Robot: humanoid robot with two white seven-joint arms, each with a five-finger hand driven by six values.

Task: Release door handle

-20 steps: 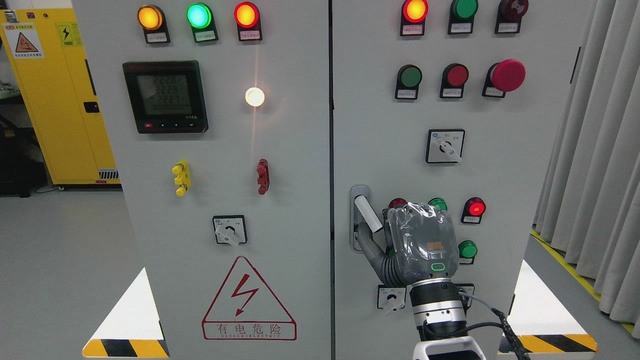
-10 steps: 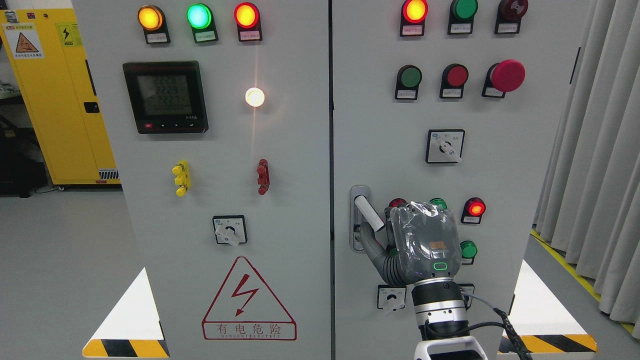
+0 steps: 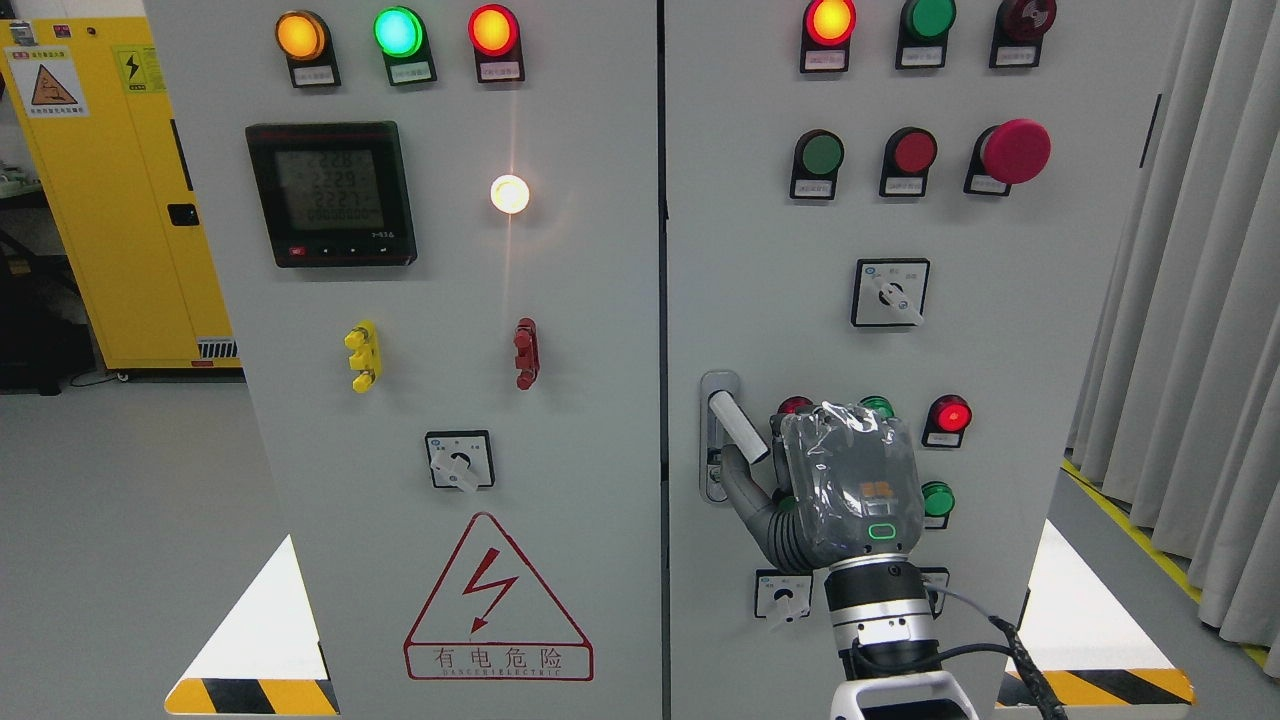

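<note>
Grey cabinet doors (image 3: 560, 300) studded with lamps and switches fill our view, and we take the door handle (image 3: 735, 428) as our landmark: it sits on the right door just beside the centre seam, a pale bar tilted out of its metal plate (image 3: 716, 400). Our right robot hand (image 3: 845, 490) comes up from the bottom edge just right of the handle, its back toward us under a clear wrap. Only the thumb (image 3: 745, 490) shows, lying against the lower end of the handle; the fingers are hidden behind the palm, so we cannot tell whether they are curled round the bar or already loose. The left arm is out of sight. To let go well, we judge it best to open fully first, then back straight away from the door, staying clear of the round lamps (image 3: 948, 415) right of the handle. We see no containers.
</note>
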